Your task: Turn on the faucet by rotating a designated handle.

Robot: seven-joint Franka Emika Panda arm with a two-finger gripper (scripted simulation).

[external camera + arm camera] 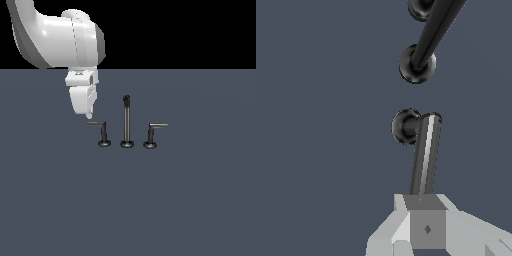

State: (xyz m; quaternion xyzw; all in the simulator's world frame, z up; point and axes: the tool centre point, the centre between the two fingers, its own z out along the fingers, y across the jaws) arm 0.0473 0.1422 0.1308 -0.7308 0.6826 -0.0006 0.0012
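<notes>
Faucet parts stand in a row a little above the middle of the exterior frame, on a flat slate-grey floor. In the centre is the tall thin spout, upright on its round base. Just to its left in the frame is the handle, a short dark post on a round base with its lever arm pointing toward the frame's left edge. To the right of the spout stands the twin handle, its arm pointing toward the right edge. The three bases sit near one another but apart.

The white arm comes in from the upper left of the exterior frame and bends downward. Its claw hangs with the tips right above the free end of the handle's lever arm; whether they touch it cannot be told from this view.

In the wrist view the handle runs from its round base near the frame's centre down to the grey body of the claw at the lower edge, where the lever's end disappears behind it. The spout crosses the upper right of that frame, with another round base cut off at the top edge. The fingertips are not shown clearly in either view, so I cannot tell whether the claw is released or clenched
</notes>
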